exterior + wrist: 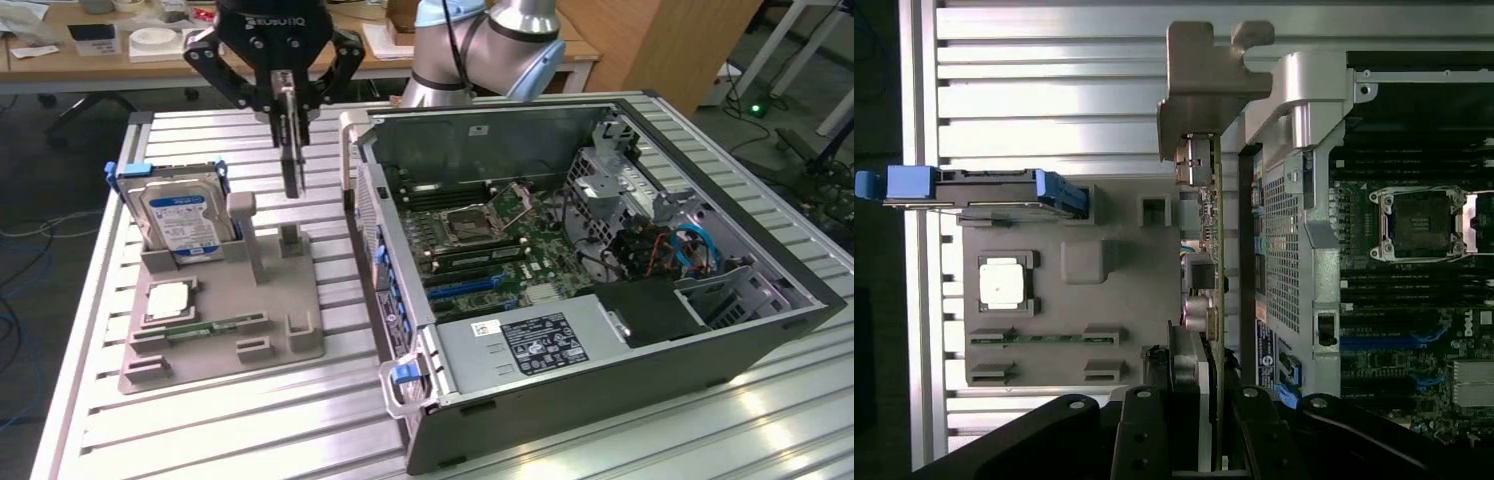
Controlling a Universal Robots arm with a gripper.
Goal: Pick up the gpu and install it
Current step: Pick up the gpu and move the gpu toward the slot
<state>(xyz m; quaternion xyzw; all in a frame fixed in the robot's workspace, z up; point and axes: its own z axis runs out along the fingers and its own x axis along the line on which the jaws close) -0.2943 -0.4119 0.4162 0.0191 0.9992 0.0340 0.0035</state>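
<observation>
The gpu [290,150] hangs upright and edge-on, a thin dark card above the grey holder tray [254,300], with a gap between its lower end and the tray's slotted post [290,245]. My gripper [287,95] is shut on the card's top edge. In the wrist view the gpu [1216,250] runs away from my gripper [1212,385] as a green board edge with small parts on it. It ends in a silver bracket [1204,80]. The card sits just beside the side wall of the open computer case [1304,200].
The open case [574,250] lies on the slatted table at the exterior view's right, motherboard [494,240] exposed. On the tray stand a hard drive [180,220] in a blue carrier, a CPU [170,298] and a memory stick [214,327]. Desks stand behind.
</observation>
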